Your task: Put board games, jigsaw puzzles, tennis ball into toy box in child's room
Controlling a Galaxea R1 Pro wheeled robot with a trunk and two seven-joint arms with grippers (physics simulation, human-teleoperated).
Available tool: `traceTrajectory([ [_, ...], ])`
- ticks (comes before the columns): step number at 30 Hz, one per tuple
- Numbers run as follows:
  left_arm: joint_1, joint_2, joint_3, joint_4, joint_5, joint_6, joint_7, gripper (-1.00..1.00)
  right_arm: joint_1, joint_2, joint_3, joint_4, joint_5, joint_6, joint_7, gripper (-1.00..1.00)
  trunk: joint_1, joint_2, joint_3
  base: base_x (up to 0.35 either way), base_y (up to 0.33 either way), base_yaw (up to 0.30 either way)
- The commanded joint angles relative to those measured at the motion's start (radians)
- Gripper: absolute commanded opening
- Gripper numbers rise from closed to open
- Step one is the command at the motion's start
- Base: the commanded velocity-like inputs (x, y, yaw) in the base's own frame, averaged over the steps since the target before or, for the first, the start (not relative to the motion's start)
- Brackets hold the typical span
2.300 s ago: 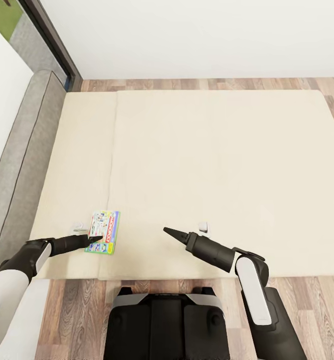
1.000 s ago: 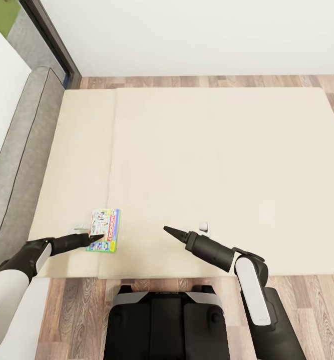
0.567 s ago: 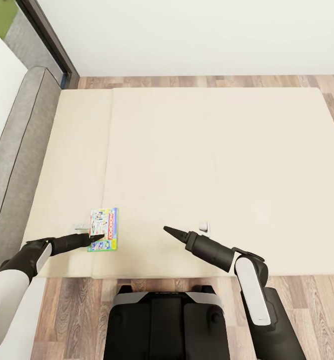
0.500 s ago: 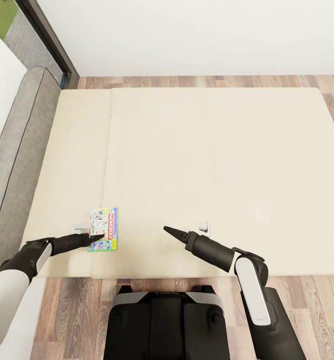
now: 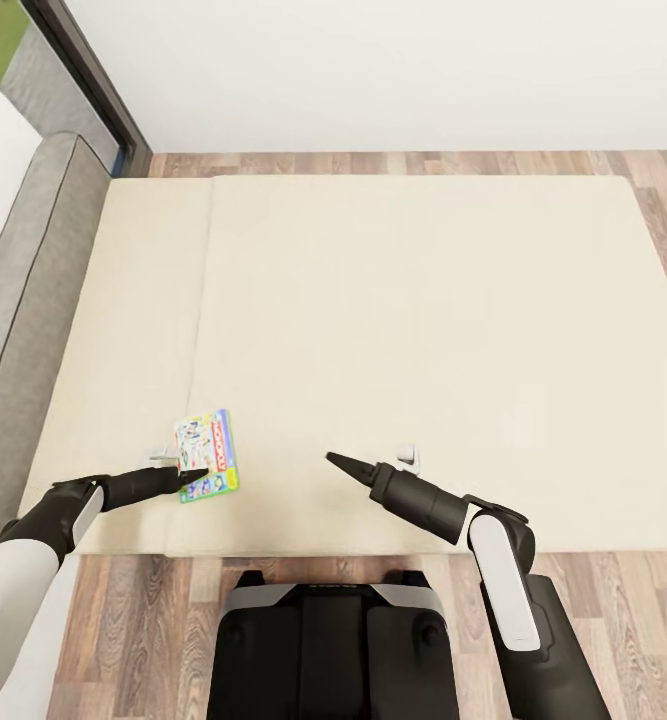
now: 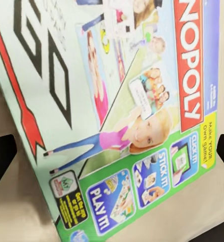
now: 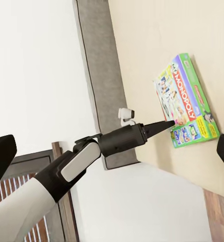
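Bed (image 5: 393,300): plain beige mattress, wide and bare apart from one flat box and two small white items. Grey headboard (image 5: 23,290) runs along its left side; wood-plank floor (image 5: 393,162) shows beyond the far edge, along the right side, and in front by the robot's base.

Monopoly board game (image 5: 206,469) lies flat on the bed near the front edge, toward the headboard end, slightly rotated. Open mattress on its far side and toward the foot of the bed; a mattress seam runs just beside it on the headboard side.

Left end effector (image 5: 195,477): tip sits over the box's near-left part. In the left wrist view the box lid (image 6: 117,111) spans the frame, with two dark fingertips (image 6: 1,159) at opposite edges of the picture, well apart, so the jaws stand wide with nothing held. Contact with the lid cannot be told.

Right end effector (image 5: 333,461): hovers over bare mattress, well apart from the box on the side away from the headboard. In the right wrist view the fingertips (image 7: 2,156) sit at the frame's edges, spread wide, empty.

White wall (image 5: 393,70) behind the bed; dark window frame (image 5: 88,75) beyond the headboard's far end.
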Motion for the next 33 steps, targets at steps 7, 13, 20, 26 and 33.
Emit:
traceTrajectory([
  [7,0.0,-0.001,0.006,-0.001,-0.002,0.01,-0.005,1.0,-0.002,0.001,-0.001,0.0,0.003,0.005,0.004,1.0,0.001,-0.002,-0.001,0.0,-0.017,0.0],
  [13,0.0,0.001,0.008,-0.001,-0.002,0.01,-0.005,1.0,-0.001,0.001,-0.001,0.0,0.003,0.005,0.004,1.0,0.001,-0.002,-0.001,0.0,-0.001,0.0],
  [20,0.0,0.003,0.012,-0.001,-0.002,0.009,-0.005,1.0,-0.001,0.001,-0.001,0.0,0.003,0.005,0.004,1.0,0.001,-0.002,-0.001,0.0,0.0,0.0],
  [26,0.0,0.007,0.014,-0.027,-0.001,0.009,-0.004,1.0,-0.001,0.001,-0.001,0.0,0.003,0.005,0.004,1.0,0.001,-0.002,-0.001,0.0,0.0,0.0],
  [33,0.0,0.007,0.018,-0.042,0.001,0.008,-0.003,1.0,-0.001,0.001,-0.001,0.0,0.003,0.005,0.004,1.0,0.001,-0.002,-0.001,0.0,0.0,0.0],
])
